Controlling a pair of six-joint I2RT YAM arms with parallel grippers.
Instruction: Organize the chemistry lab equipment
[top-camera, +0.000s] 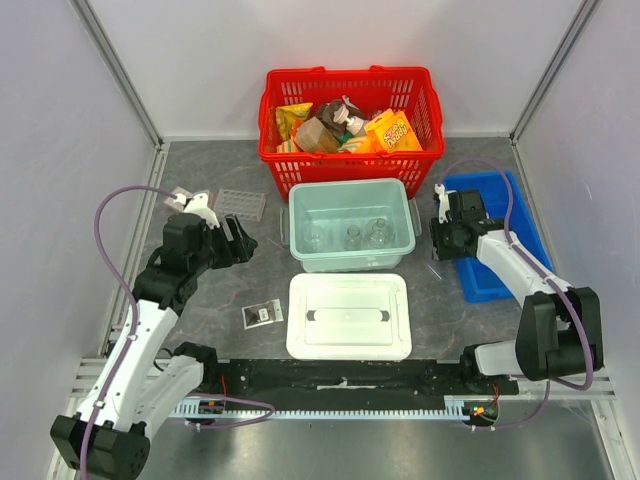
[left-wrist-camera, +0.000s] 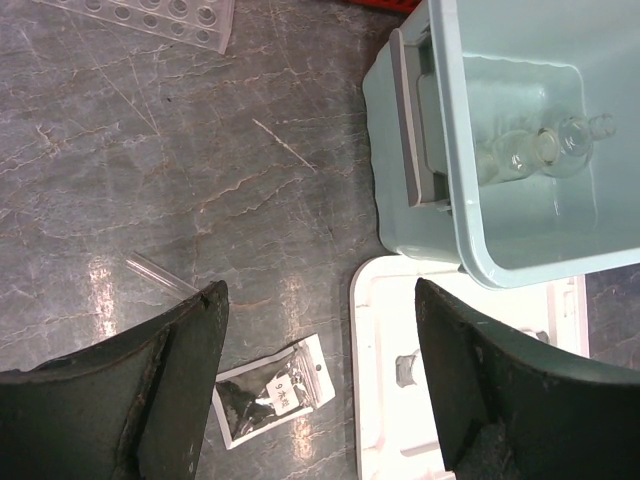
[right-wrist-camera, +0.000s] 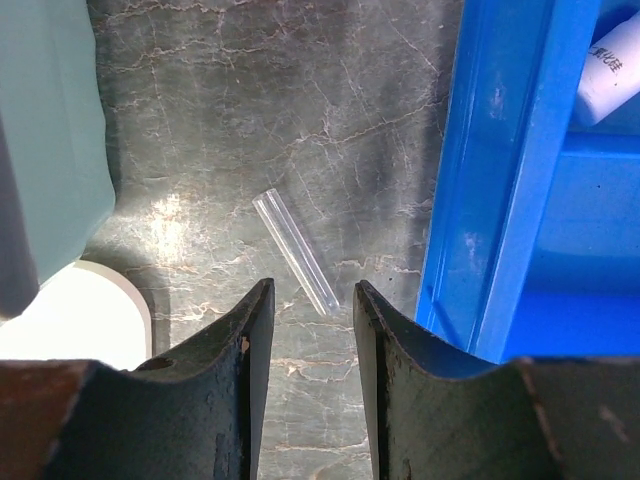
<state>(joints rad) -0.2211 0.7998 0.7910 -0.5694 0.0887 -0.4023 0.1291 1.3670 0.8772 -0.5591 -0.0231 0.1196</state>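
Clear tube (right-wrist-camera: 296, 252) on tabletop (right-wrist-camera: 250, 100) seems targeted, just at 12 o'clock of right pincer (right-wrist-camera: 312, 300), narrowly parted, empty; descent and closing are called for. Left pincer (left-wrist-camera: 320, 300) held wide.

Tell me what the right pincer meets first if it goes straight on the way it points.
Most likely the clear tube lying on the table, directly ahead of the open right pincer; depth is unclear.

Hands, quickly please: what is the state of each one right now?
Left hand: wide open, holding nothing.
Right hand: slightly open, holding nothing, poised over a clear tube.
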